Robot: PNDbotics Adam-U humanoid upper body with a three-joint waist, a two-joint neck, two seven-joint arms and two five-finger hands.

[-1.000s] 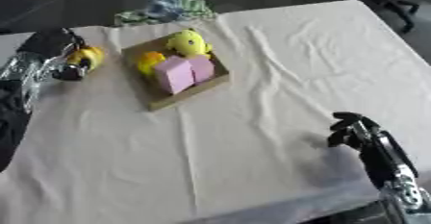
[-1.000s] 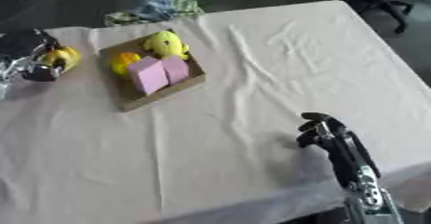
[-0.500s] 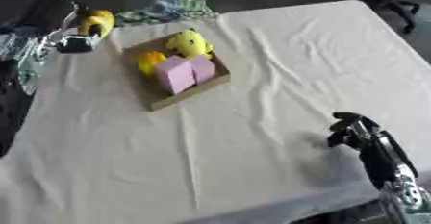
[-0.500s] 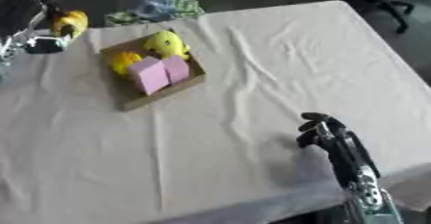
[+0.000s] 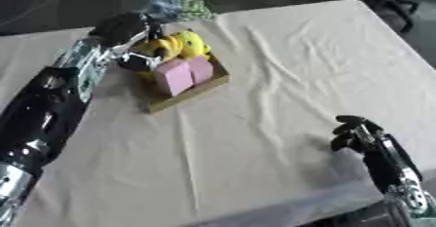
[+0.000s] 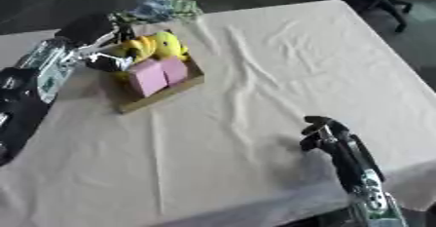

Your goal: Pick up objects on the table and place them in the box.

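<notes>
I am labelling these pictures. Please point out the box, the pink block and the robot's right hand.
box (image 5: pixel 189 94): left eye view, its near front wall.
pink block (image 5: pixel 175 76): left eye view, its front face.
right hand (image 6: pixel 322 132): right eye view, its curled fingers.

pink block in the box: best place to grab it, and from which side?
Judging by its pose, take the pink block by its top edge, coming from above: it stands upright above the box rim. The yellow toys and left hand crowd its far side.

no readable text, labels, numbers or signs anywhere
</notes>
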